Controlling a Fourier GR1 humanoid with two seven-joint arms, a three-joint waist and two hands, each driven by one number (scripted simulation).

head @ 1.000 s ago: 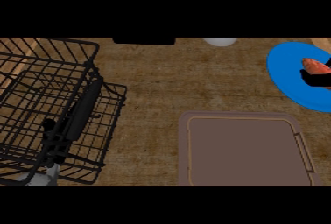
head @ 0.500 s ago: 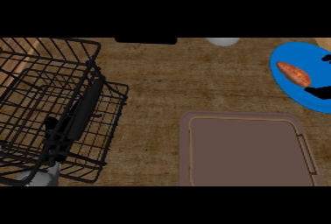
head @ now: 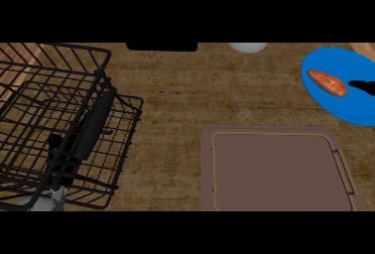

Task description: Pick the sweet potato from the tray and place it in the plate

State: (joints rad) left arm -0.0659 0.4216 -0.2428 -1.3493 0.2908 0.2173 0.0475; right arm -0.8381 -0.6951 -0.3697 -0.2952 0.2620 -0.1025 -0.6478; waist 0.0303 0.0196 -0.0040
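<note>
Wood-grain surface [head: 176, 94] fills our view: wire basket [head: 58, 129] at nine o'clock, tray [head: 278, 171] at five, blue plate [head: 344, 87] at two holding our sweet potato [head: 327, 82]. Right robot hand [head: 364, 87]: finger state unclear. We judge the potato stiff, light, best grasped mid-body.

I read this as a kitchen worktop. The desk [head: 176, 99] has a brown wood-grain top, and on it I see a black wire basket [head: 58, 129], a brown serving tray [head: 278, 171], and a blue plate [head: 344, 101] with a sweet potato [head: 327, 82] lying on it: food and tableware.
</note>
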